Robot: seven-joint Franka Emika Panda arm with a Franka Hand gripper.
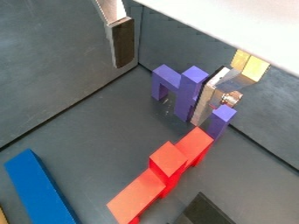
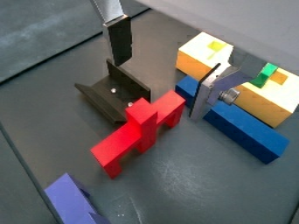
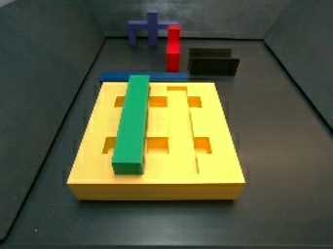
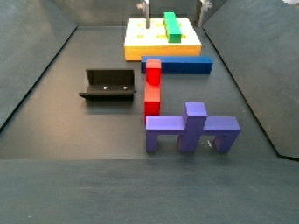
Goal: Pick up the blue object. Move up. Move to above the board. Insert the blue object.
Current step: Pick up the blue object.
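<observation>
The blue object [image 2: 239, 125] lies flat on the floor against the board's [image 2: 201, 56] end; it also shows in a wrist view [image 1: 41, 188] and in both side views [image 3: 135, 76] [image 4: 177, 65]. The yellow-orange board [image 3: 208, 165] [image 4: 138, 39] carries a green bar [image 3: 134, 122] in one groove. My gripper [image 2: 163, 83] [image 1: 170, 92] hangs high above the floor, open and empty. One finger [image 2: 118, 39] is over the fixture's side and the other finger [image 2: 211, 87] is over the floor between the blue object and the purple piece. Only thin fingertips [image 4: 145, 7] show at a side view's top edge.
A red stepped piece [image 2: 138, 133] [image 4: 152, 86] lies between the blue object and the purple cross-shaped piece [image 1: 179, 86] [image 4: 191, 129]. The dark fixture [image 2: 114, 93] [image 4: 107, 85] stands beside the red piece. Grey walls enclose the floor.
</observation>
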